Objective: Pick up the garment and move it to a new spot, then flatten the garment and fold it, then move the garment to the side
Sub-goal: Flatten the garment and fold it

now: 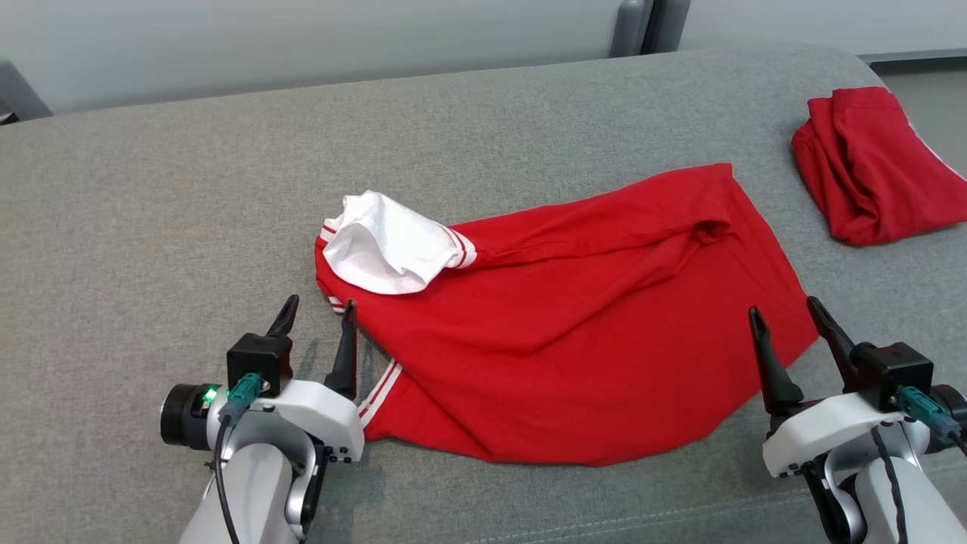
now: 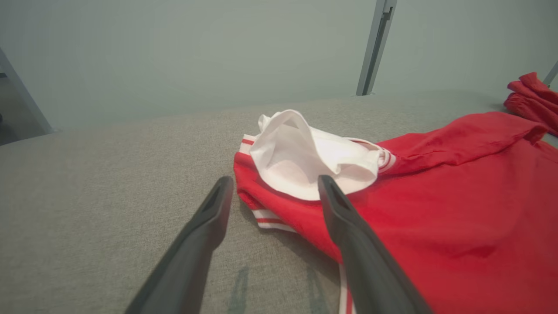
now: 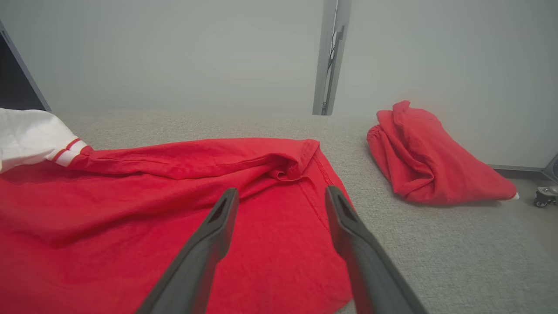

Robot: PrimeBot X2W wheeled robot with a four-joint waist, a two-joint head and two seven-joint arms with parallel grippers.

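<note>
Gray cloth covers the table (image 1: 189,189). Close by, the left gripper (image 1: 320,302) and right gripper (image 1: 782,305) both stand wide open, holding nothing. Between them the red shirt (image 1: 574,325) lies spread out, its white sleeve (image 1: 381,245) on top. Farther right sits 1 folded red cloth (image 1: 876,166).

Far right: crumpled red cloth bundle (image 1: 876,166) cut off by the head view's right edge. Near left: hem of spread red jersey garment with white striped sleeve (image 1: 574,332) partly behind a left gripper (image 1: 320,302) finger. Beyond the bundle: small dark wheel (image 3: 542,198), edge-cut, detail unreadable.
</note>
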